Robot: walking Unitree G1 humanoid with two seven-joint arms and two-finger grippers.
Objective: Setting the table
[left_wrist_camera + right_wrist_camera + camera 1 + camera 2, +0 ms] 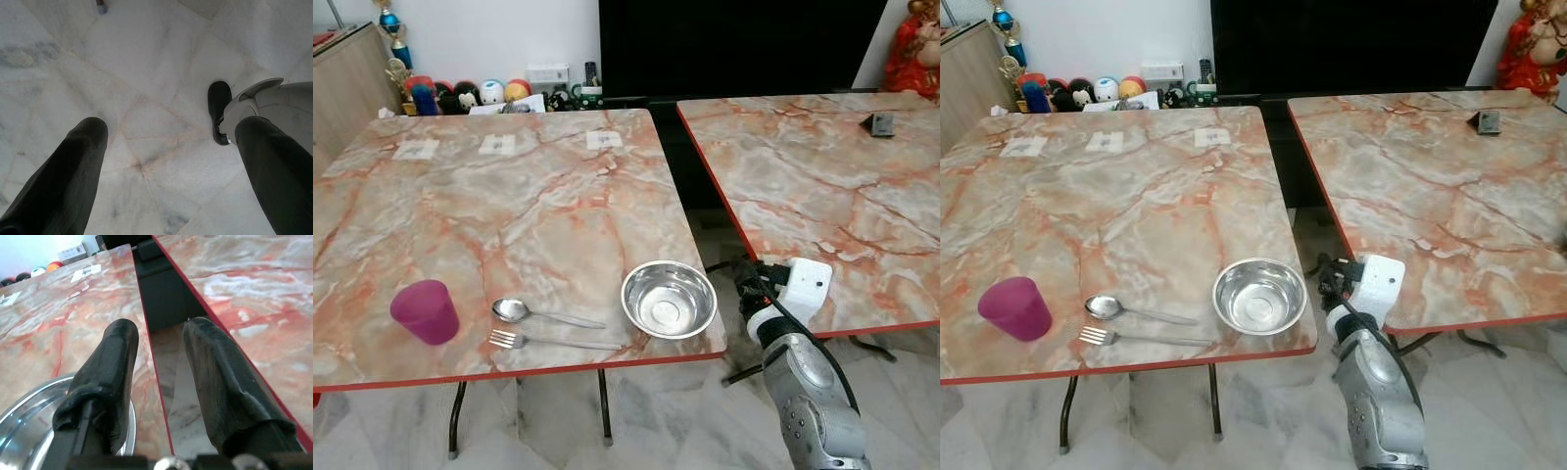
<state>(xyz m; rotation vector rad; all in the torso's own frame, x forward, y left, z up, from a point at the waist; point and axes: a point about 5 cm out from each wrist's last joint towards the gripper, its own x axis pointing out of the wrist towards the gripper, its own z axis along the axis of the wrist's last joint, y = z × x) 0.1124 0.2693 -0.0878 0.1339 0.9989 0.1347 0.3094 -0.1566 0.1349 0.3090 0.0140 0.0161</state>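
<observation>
Head pair looks down on tables; left wrist faces floor, right wrist table gap

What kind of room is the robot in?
Probably a living or dining room at home: two marble-patterned folding tables, a big black TV screen by the wall, toys beside it, and a steel bowl set out.

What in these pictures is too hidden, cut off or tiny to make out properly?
- Steel bowl: right wrist view, cut by the edge and partly behind a finger.
- Paper labels on the left table: eye views, print too small.
- Small dark object on the right table: too small to identify.
</observation>
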